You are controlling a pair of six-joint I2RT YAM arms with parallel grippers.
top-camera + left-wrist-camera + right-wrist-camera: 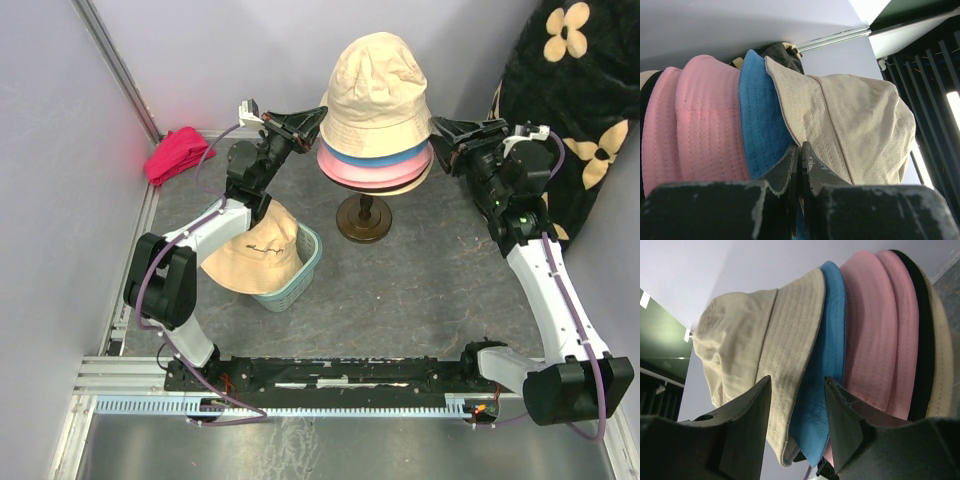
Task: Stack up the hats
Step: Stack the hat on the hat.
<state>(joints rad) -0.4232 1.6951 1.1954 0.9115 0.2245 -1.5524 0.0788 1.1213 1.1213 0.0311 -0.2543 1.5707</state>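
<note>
Several hats sit stacked on the mannequin stand (363, 218). A beige hat (378, 90) is on top, with blue (405, 156) and pink (365, 172) brims under it. The right wrist view shows the beige (765, 340), blue (827, 355), pink (875, 330) and black (922, 340) hats. My left gripper (318, 118) is shut at the stack's left side, its tips (800, 148) pinching the top beige hat's brim (805, 115). My right gripper (437, 135) is open at the stack's right side, its jaws (796, 385) straddling the beige and blue brims. Another beige hat (250, 255) lies in the basket.
A teal basket (303, 268) stands left of the stand, under my left arm. A magenta-red cloth bundle (178, 153) lies at the back left by the wall. A black flowered blanket (580, 100) hangs at the back right. Walls close in the back and left.
</note>
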